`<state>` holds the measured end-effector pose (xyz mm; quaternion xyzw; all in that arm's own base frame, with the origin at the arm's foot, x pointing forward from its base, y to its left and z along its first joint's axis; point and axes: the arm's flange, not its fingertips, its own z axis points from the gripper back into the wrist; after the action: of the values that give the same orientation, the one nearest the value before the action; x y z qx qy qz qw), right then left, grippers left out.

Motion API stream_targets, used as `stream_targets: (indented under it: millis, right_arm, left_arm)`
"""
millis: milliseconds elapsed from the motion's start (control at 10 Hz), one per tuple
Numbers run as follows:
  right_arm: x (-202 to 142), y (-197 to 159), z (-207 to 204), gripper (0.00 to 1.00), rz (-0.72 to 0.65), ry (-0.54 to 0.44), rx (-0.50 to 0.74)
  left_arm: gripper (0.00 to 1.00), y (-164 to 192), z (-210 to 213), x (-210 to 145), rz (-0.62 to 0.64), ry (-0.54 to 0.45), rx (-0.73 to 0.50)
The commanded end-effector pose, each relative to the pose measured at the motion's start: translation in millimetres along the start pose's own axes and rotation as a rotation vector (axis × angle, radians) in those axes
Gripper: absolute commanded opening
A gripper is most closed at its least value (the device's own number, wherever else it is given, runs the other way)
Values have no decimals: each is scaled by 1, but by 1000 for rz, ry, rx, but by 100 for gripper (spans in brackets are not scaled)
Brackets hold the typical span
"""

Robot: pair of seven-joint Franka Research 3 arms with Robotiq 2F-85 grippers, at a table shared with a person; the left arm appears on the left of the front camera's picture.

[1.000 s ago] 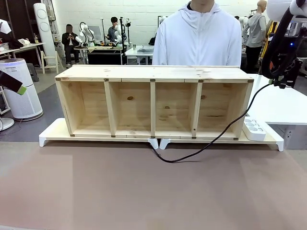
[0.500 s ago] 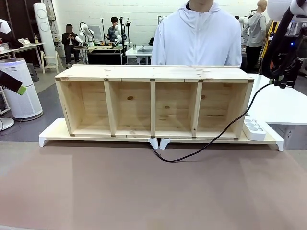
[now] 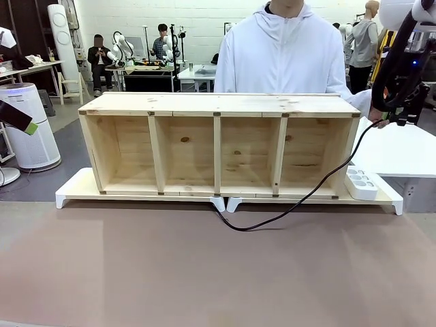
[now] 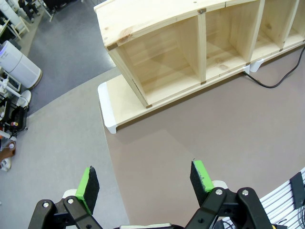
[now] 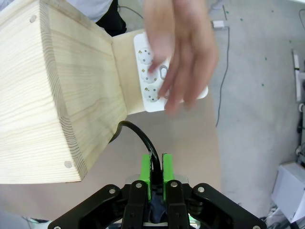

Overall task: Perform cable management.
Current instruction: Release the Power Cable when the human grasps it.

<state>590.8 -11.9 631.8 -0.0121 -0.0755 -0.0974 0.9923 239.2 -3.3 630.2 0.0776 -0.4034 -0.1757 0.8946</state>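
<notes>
Right wrist: cable [image 5: 153, 168] pinched btwn right gripper [image 5: 156, 177] pads.

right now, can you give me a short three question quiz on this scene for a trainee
1. True or false: the right pincer is shut on the cable.
2. What is the state of the left pincer? A) open with nothing between its pads B) shut on the plug C) gripping the shelf
3. Fill in: in the right wrist view, the person's hand reaches above the white ____.

Key: 1 true; 2 A; 3 power strip.
</notes>
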Motion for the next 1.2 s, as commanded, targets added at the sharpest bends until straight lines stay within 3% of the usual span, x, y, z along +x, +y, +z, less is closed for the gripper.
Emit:
stream_targets:
  millis: [0, 800, 900, 1000, 1100]
  right_arm:
    - [0, 1, -1, 12, 2, 2, -1]
    - [0, 0, 0, 12, 0, 0, 0]
    - [-1, 1, 0, 32, 12, -8, -19]
    - [-1, 2, 1, 32, 16, -7, -26]
    - [0, 2, 1, 52, 20, -6, -29]
  left_arm:
    - [100, 0, -1, 2, 0, -4, 4]
    - [100, 0, -1, 2, 0, -4, 4]
    - [100, 0, -1, 2, 0, -4, 4]
    - [100, 0, -1, 2, 0, -4, 4]
    - [100, 0, -1, 2, 0, -4, 4]
